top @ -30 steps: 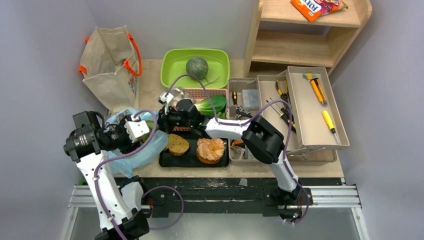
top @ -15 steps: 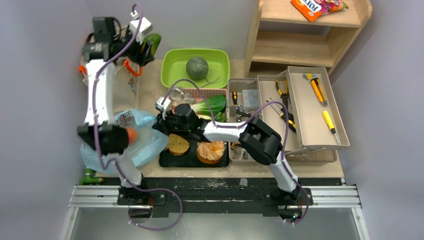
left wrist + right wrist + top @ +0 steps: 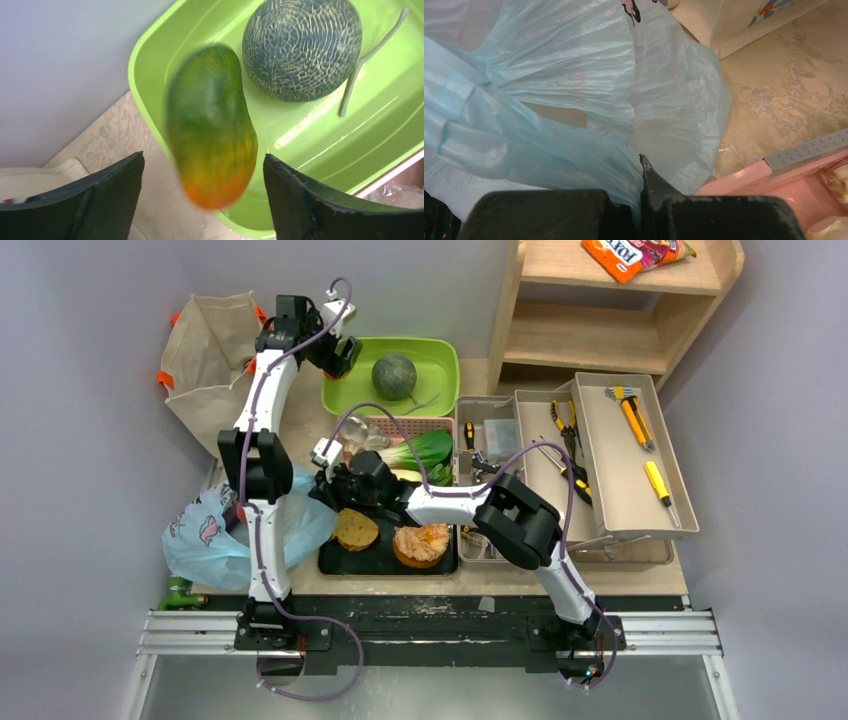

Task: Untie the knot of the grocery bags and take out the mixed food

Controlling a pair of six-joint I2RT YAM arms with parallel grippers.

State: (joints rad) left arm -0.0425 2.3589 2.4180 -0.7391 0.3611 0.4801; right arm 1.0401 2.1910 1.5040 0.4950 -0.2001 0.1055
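My left gripper (image 3: 336, 348) is open over the left rim of the green tub (image 3: 345, 395). In the left wrist view a blurred green-and-orange fruit (image 3: 210, 125) hangs loose between its wide-open fingers (image 3: 110, 195), touching neither. The round green melon (image 3: 301, 47) lies in the tub (image 3: 150, 85). My right gripper (image 3: 639, 165) is shut on a fold of the light-blue plastic bag (image 3: 549, 100), which lies at the table's left (image 3: 205, 535). I cannot make out a knot. The beige tote (image 3: 210, 365) stands at the back left.
A black tray (image 3: 380, 562) holds the brown bread slice (image 3: 355, 530) and the orange-topped pastry (image 3: 421, 541). Leafy greens (image 3: 425, 448) lie in a pink basket (image 3: 774, 172). Grey tool trays (image 3: 620, 455) are at the right, and a wooden shelf (image 3: 600, 330) with an orange packet (image 3: 620, 254).
My left arm swung the green-orange fruit from the blue bag up past the tote to the green tub, and its jaws have opened off the fruit. The right gripper stayed on the bag.
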